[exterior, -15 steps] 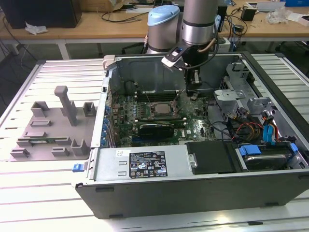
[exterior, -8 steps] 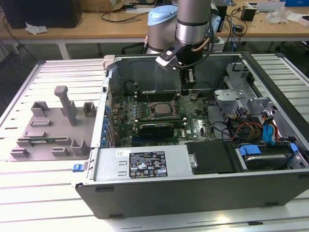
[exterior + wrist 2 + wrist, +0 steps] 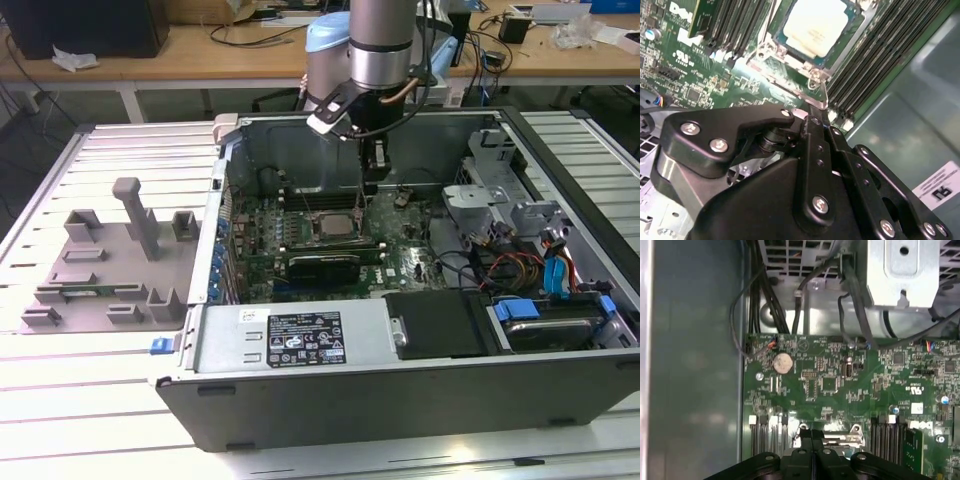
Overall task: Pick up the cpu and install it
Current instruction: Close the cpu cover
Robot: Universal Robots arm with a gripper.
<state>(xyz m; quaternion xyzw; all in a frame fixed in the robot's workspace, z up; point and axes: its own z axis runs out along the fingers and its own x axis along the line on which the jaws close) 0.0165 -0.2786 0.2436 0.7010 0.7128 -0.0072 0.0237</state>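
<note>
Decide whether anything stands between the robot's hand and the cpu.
Nothing visible does. The cpu sits within the socket's metal frame, its silvery top uncovered. The hand hangs just beside that frame, with open space between hand and cpu.

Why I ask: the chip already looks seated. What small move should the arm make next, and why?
Probably a short move down. The cpu lies flat in the socket, and the gripper, shut, sits close beside it near the thin lever; working the lever shut would likely secure the cpu.
</note>
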